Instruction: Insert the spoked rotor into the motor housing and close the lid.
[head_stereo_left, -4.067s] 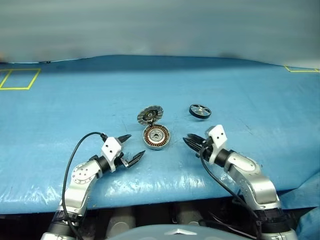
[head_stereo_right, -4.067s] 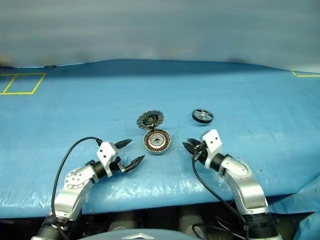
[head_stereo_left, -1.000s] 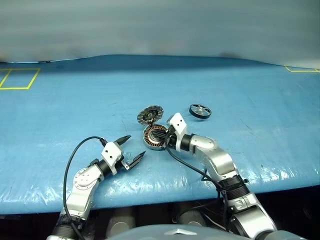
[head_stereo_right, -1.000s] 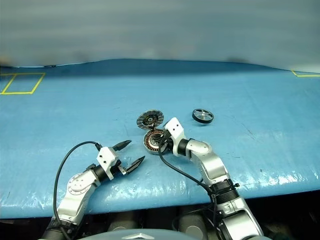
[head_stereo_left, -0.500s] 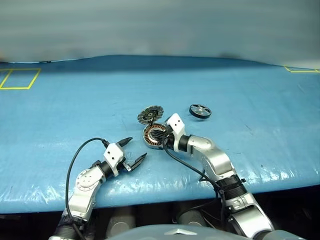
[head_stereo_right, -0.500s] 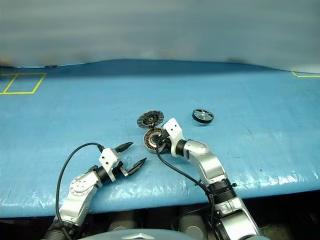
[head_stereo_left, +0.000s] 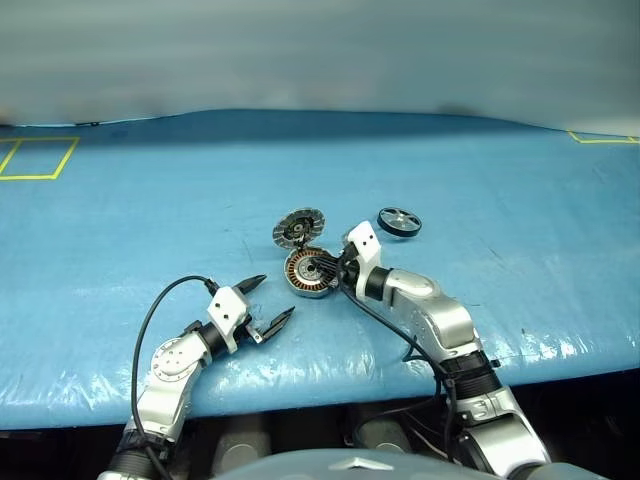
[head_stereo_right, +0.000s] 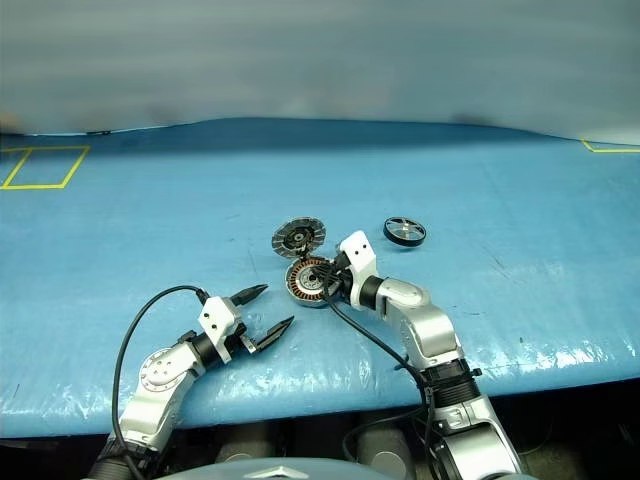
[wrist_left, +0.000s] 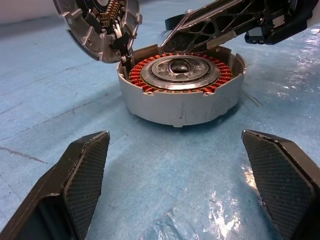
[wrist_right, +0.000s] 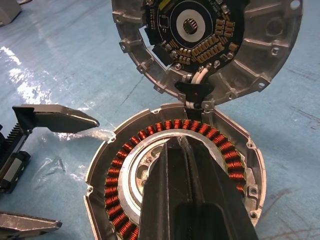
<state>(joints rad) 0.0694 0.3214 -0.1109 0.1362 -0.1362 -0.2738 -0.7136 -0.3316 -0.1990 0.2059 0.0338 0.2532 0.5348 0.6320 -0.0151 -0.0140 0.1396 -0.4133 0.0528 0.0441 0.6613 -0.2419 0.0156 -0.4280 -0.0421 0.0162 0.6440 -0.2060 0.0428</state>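
- Blue plastic sheeting covers the whole counter (head_stereo_left: 120, 220), with yellow tape outlines near the far left and far right corners and a plain grey wall behind.
- Head views: the motor housing (head_stereo_left: 305, 272) sits about mid-counter, copper windings showing, with the lid (head_stereo_left: 299, 228) flipped open and lying just behind it, joined at the housing's far edge. The spoked rotor (head_stereo_left: 399, 222) lies flat on its own off to the right of the lid, clearly apart from the housing.
- Same views: the right tool (head_stereo_left: 322, 266) reaches in from the right with its fingers pinched together, tips over the housing's middle. The left tool (head_stereo_left: 268, 302) hovers near the front edge, spread wide, pointing toward the housing but well short of it.
- Left wrist view: its two black fingers stand far apart with the housing (wrist_left: 181, 85) sitting between and beyond them, nothing gripped. The lid (wrist_left: 97, 22) tilts up behind it, and the right tool's fingers (wrist_left: 220, 22) lie across the housing's top.
- Right wrist view: closed fingers (wrist_right: 187, 200) poke over the housing's dark centre, inside the ring of windings (wrist_right: 125, 165). The open lid (wrist_right: 207, 42) shows its circuit-board side. The left tool's finger (wrist_right: 55, 119) shows off to one side.
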